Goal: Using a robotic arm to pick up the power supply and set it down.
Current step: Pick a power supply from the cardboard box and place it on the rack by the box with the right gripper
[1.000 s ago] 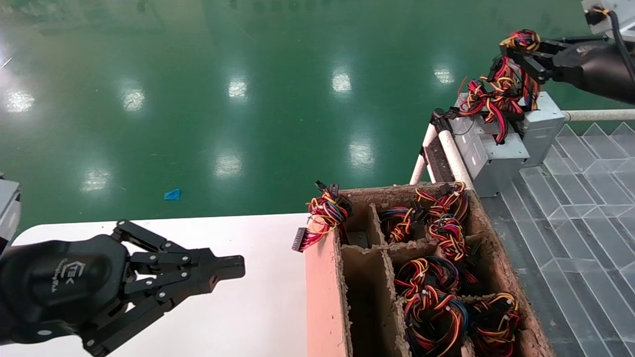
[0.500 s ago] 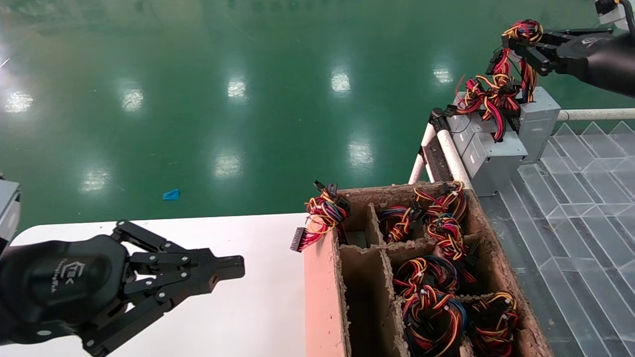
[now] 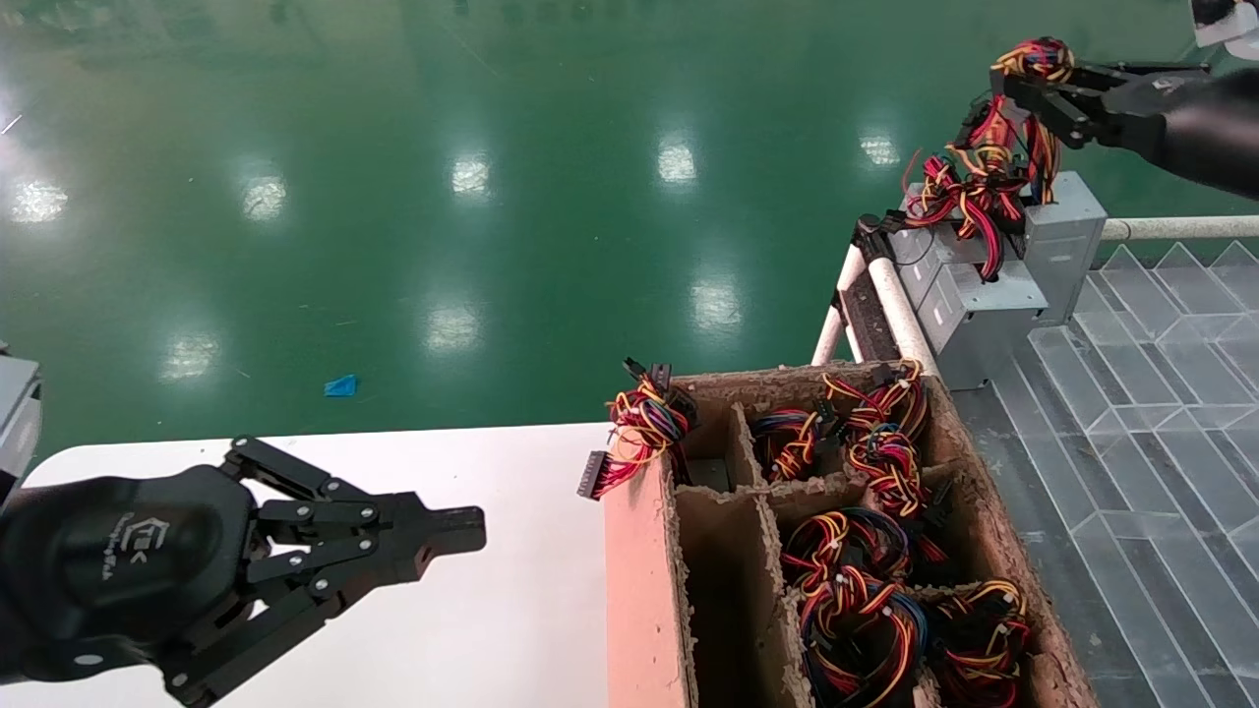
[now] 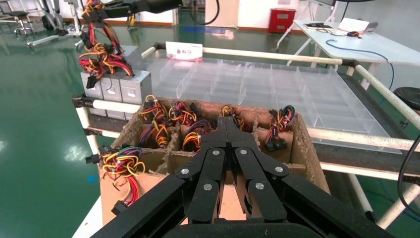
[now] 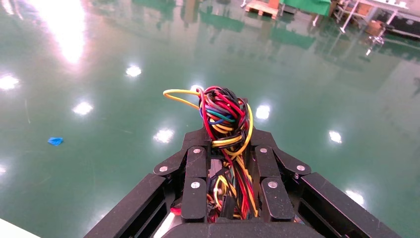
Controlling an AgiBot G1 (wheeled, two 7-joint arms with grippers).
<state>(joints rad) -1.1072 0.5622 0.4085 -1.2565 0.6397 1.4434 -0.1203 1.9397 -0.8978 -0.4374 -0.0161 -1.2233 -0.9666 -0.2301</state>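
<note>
Grey power supply (image 3: 1067, 241) upright, wires topmost

Two arms (image 3: 118, 570), one carton (image 3: 644, 590)

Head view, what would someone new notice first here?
Probably the right gripper up at the far right, shut on the wire bundle of a grey power supply that hangs from it beside the clear divided tray. Next, the cardboard crate full of coloured cables, and the left gripper parked shut over the white table.
</note>
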